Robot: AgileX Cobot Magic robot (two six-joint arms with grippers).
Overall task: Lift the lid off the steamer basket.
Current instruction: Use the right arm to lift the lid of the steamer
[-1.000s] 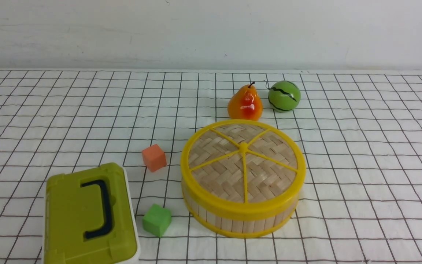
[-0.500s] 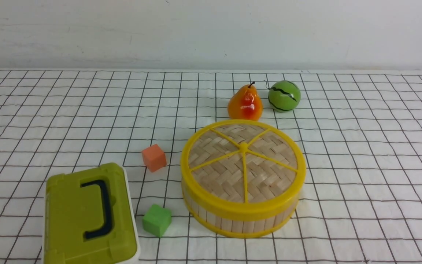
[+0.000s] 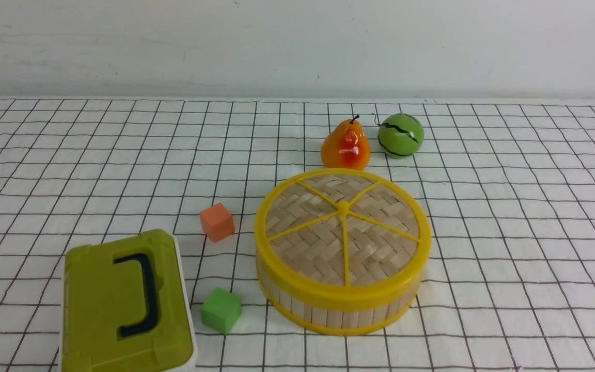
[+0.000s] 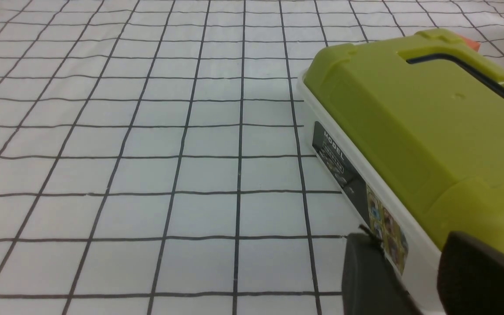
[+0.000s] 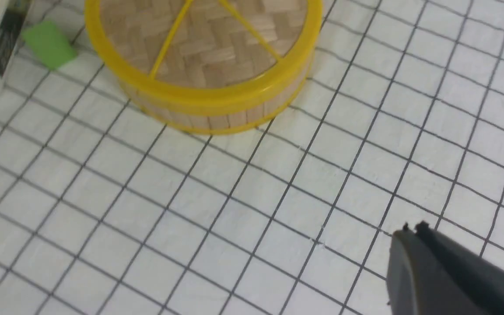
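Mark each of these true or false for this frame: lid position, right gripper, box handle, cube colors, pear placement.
1. The woven bamboo lid sits on the steamer basket. True.
2. The right gripper is clamped on the lid's rim. False: it is shut, away from the lid, holding nothing.
3. The olive-green box has a dark handle on its top. True.
4. Both small cubes are green. False: one is green, the other orange.
5. The pear stands between the green box and the basket. False: it is behind the basket, beside the striped green ball.
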